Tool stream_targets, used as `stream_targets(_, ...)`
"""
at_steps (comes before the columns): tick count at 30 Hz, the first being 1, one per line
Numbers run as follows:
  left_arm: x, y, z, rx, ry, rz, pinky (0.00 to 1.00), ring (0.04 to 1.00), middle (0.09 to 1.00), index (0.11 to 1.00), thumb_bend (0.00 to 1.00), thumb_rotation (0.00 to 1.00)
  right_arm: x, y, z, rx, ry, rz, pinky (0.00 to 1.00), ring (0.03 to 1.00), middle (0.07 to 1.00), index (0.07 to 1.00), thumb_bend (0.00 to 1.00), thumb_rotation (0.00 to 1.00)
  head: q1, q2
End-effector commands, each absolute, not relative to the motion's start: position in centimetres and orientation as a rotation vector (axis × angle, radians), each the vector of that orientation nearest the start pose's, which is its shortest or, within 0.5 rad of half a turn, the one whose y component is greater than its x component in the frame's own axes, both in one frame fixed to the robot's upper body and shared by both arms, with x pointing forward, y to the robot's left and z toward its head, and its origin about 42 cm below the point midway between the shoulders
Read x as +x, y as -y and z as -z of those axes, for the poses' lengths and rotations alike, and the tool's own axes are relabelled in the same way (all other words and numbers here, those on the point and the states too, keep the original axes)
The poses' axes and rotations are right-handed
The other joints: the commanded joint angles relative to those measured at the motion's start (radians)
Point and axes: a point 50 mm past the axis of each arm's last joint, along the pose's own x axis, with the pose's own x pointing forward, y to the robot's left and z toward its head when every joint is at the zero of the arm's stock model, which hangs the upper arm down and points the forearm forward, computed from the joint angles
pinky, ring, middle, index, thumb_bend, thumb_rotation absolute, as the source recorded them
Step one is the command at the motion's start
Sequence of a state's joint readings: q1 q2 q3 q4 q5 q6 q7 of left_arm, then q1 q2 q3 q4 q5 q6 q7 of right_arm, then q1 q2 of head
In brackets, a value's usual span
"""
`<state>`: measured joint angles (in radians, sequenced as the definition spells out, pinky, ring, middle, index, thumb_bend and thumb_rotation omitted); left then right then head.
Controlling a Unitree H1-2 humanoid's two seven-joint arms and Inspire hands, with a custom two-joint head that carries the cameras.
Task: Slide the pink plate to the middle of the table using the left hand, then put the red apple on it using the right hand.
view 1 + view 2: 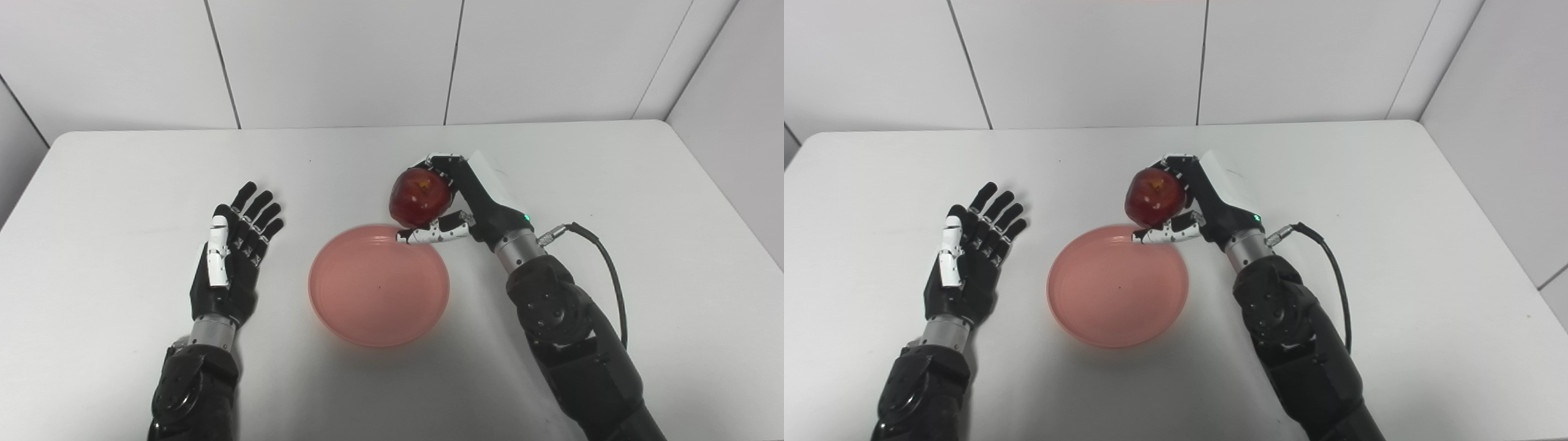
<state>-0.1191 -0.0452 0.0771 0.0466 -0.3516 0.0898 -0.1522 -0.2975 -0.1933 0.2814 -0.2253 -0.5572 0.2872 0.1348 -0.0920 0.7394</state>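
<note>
both arms (196, 392) cut at bottom edge | apple (420, 197) underside hidden by right hand (465, 202)

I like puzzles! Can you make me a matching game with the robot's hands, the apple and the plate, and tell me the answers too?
Things:
1. left hand
2. right hand
3. red apple
4. pink plate

States:
A. lying on the table with nothing on it
B. held up off the table
C. open, fingers spread, holding nothing
D. closed around the fruit

Pairs: 1-C, 2-D, 3-B, 4-A
</note>
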Motion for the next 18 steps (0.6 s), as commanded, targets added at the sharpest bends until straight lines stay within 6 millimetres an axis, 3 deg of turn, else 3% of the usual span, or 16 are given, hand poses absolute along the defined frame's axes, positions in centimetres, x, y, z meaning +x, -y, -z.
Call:
stream_targets(1,31.7,-19.3,-11.0,-0.397,0.002,0.126,0.87,0.863,0.864,0.857,0.42,1.0,34.4,16.1,-23.2,-0.745,0.343,-0.239,0.36,0.442,0.505,0.539,0.62,0.12,0.011,0.001)
stream_targets(18,31.7,-18.9,-11.1,-0.385,0.003,0.113,0.86,0.857,0.858,0.849,0.42,1.0,33.7,13.1,-19.9,-0.739,0.306,-0.338,0.37,0.45,0.513,0.542,0.63,0.12,0.051,0.005)
